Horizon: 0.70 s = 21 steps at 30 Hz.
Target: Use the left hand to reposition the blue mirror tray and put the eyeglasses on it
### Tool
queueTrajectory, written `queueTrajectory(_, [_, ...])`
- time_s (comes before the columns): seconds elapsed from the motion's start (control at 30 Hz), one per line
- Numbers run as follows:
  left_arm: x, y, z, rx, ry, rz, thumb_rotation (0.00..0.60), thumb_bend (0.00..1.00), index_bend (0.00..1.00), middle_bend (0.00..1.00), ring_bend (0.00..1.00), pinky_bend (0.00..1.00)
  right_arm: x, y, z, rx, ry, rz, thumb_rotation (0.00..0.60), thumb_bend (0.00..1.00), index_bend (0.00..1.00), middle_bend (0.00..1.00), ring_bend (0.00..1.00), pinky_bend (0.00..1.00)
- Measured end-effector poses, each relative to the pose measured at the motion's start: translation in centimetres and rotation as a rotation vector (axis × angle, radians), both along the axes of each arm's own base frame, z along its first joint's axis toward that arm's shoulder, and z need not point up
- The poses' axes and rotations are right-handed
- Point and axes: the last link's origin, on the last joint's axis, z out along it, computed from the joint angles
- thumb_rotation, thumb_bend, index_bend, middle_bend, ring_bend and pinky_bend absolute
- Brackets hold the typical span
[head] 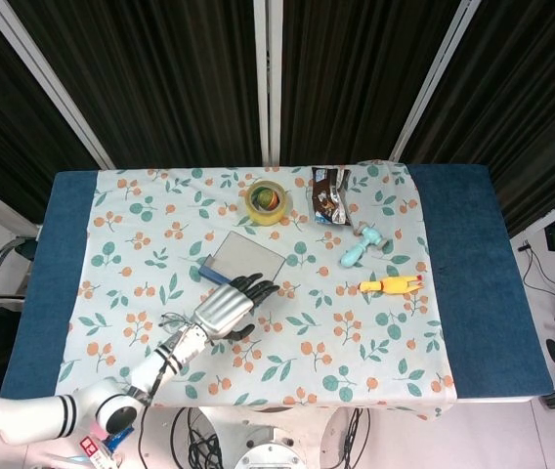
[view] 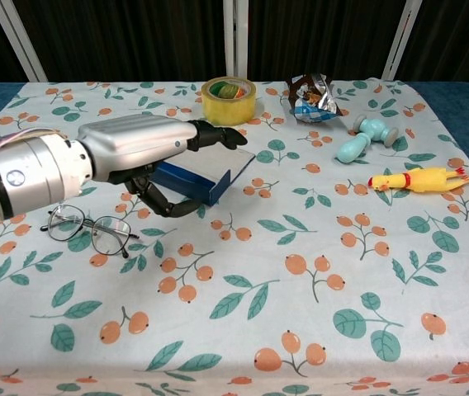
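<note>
The blue mirror tray [head: 246, 255] lies near the middle of the floral cloth, its blue front wall [view: 195, 184] facing me. My left hand [view: 139, 147] hovers over the tray's near left part. Its fingers [view: 218, 134] are spread across the mirror and its thumb [view: 164, 204] hangs in front of the blue wall, holding nothing. The eyeglasses [view: 90, 230] lie unfolded on the cloth, left of and nearer than the tray, just below my forearm. In the head view my left hand [head: 229, 305] covers the tray's near edge and the forearm hides most of the glasses. The right hand is partly visible at the right edge of the head view.
Beyond the tray stand a yellow tape roll [view: 229, 100] and a crumpled snack bag [view: 311, 95]. A teal dumbbell toy [view: 365, 136] and a yellow rubber chicken [view: 417, 179] lie to the right. The cloth's near half [view: 300, 313] is bare.
</note>
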Motion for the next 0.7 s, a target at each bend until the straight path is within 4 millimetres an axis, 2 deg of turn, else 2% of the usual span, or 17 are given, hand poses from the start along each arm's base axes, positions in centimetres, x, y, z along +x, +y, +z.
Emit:
queueTrajectory(0.3, [1.1,0.9,-1.8,-0.020,0.034,-0.019,0.600,0.41,0.05,0.11,0.04,0.18,0.1,-0.2,-0.2,0.000,0.000,0.000,0.600,0.18,0.00,0.00,0.00,0.00])
queueTrajectory(0.7, [0.3,1.0,-2.6,-0.021,0.087,-0.025,0.600,0.45,0.05,0.17,0.04,0.18,0.0,-0.3,-0.2,-0.004,-0.003,-0.004,0.600,0.18,0.00,0.00,0.00,0.00])
